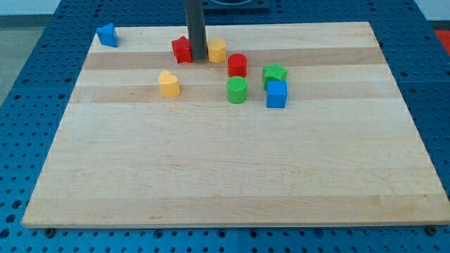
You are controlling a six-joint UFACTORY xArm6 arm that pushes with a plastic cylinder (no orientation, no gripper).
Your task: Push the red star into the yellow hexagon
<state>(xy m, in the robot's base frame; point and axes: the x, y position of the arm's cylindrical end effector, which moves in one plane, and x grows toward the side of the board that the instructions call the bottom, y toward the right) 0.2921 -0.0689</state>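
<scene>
Mostly pale wooden board [232, 169] on blue perforated bench [35, 105], my tip [199, 59] between red star [182, 50] and yellow hexagon [217, 50]; no grasping tool.

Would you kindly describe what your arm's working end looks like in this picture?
Only my rod shows: a straight, smooth, dark grey bar, entering from the view's top. No cables, markings or pincer are visible. My tip is its plain blunt lower end, the same dark colour as the rest.
</scene>
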